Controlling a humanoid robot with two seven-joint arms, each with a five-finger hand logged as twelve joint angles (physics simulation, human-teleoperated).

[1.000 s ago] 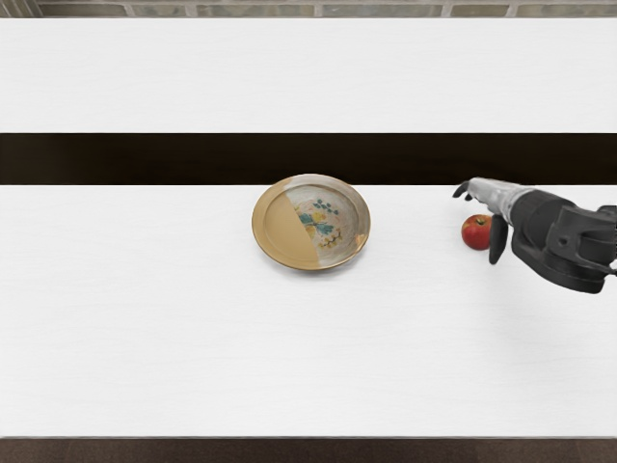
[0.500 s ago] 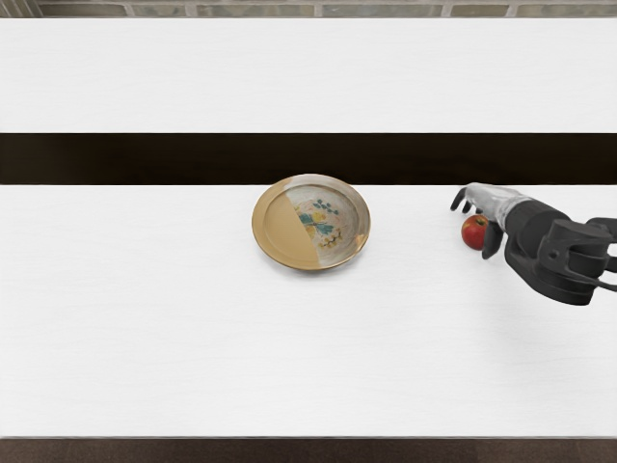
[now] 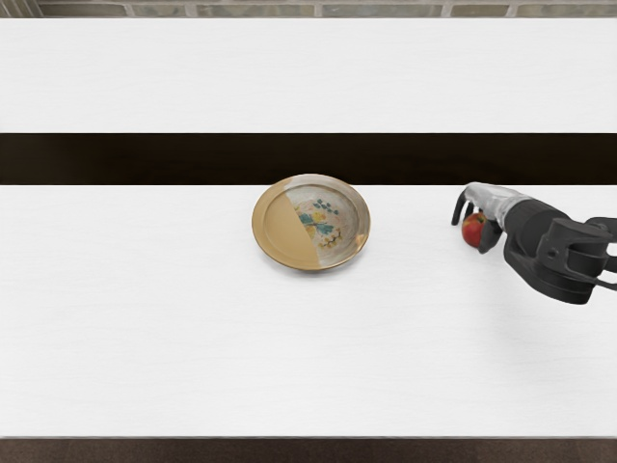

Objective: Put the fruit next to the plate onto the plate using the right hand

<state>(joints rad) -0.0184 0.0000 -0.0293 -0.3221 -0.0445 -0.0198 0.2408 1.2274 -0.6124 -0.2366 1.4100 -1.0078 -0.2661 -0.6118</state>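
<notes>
On the desk's right side, the right robot hand [image 3: 486,208] is curling its fingers [image 3: 457,214] around a small red apple [image 3: 471,230]. The apple is looking light, firm and smooth, so it is calling for a grip across its round sides.

Before me lies a white table [image 3: 193,338], its top plain and faintly grained, running the full width of my view. Its near edge meets a dark brown strip [image 3: 289,451] along the bottom. Beyond its far edge runs a dark band [image 3: 145,159], then a second white surface [image 3: 289,77]. At the very top shows a thin grey tiled strip [image 3: 289,8].
</notes>
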